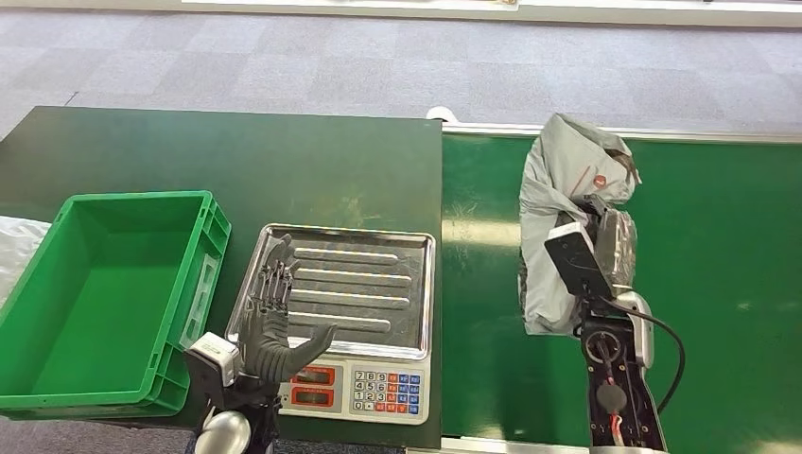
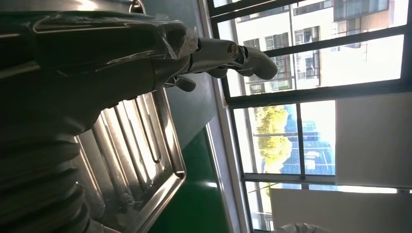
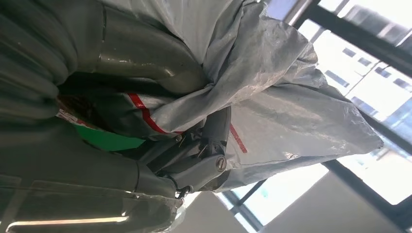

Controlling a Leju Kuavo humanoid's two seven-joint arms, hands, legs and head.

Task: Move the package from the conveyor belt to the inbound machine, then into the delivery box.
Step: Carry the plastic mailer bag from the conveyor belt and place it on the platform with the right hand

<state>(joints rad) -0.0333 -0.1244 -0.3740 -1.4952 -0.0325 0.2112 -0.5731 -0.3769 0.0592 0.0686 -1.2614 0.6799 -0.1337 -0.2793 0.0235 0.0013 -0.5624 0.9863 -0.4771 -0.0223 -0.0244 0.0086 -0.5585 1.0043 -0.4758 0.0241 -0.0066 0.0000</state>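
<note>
A crumpled grey plastic package (image 1: 560, 189) with a red mark is over the green conveyor belt (image 1: 728, 265), and my right hand (image 1: 605, 241) grips it from its right side. Up close, dark fingers (image 3: 209, 155) and the grey thumb dig into the grey package (image 3: 286, 111). My left hand (image 1: 276, 317) is open, fingers spread, above the near left part of the scale's steel tray (image 1: 378, 274). In the left wrist view its fingers (image 2: 233, 53) reach out over the ribbed tray (image 2: 145, 150). The green delivery box (image 1: 104, 293) sits to the left with nothing in it.
The scale's keypad and red displays (image 1: 359, 386) face the near edge. The scale and the box stand on a dark green table (image 1: 236, 161). Grey carpet lies beyond. A white bag edge (image 1: 14, 248) shows left of the box.
</note>
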